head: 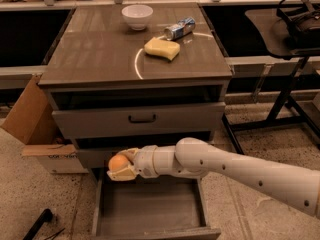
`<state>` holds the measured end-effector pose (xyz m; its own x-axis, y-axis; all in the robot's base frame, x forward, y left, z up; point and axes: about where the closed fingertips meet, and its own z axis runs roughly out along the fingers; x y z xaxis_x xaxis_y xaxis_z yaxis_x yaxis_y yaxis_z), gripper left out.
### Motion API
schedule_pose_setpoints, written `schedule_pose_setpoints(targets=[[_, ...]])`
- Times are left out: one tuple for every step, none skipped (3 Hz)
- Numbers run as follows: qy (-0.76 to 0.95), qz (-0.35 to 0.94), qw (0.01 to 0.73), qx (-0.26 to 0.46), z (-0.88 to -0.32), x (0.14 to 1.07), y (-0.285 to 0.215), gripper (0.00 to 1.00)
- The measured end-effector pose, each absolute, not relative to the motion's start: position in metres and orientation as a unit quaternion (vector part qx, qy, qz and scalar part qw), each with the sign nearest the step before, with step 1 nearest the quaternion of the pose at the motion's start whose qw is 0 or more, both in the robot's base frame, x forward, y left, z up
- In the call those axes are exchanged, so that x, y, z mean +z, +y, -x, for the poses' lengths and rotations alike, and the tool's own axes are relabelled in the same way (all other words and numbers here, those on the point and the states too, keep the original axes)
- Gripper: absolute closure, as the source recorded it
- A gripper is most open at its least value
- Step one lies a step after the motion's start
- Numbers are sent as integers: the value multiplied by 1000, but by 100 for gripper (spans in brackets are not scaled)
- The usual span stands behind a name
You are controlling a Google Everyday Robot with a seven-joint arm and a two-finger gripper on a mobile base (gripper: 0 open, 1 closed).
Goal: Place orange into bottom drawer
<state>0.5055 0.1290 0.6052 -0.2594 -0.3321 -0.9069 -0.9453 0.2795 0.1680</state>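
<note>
Below front edge of table (95, 64), toward its left corner: pincer (121, 168) clamped around orange (118, 162), above rear-left of open bottom drawer (150, 209).

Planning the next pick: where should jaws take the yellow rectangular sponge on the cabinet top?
Grip the yellow rectangular sponge across its shorter width, from straight above: it lies flat, with a tipped can close behind. The gripper, holding the small round orange, hangs over the open bottom drawer.
</note>
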Motion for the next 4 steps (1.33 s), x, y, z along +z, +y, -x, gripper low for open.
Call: schedule_pose_setpoints(targets=[[725,461,367,357,-499,565,129,100],[758,442,334,343,-490,510,116,100],[777,417,319,348,-485,470,105,100],[795,383,302,361,-484,429,93,100]])
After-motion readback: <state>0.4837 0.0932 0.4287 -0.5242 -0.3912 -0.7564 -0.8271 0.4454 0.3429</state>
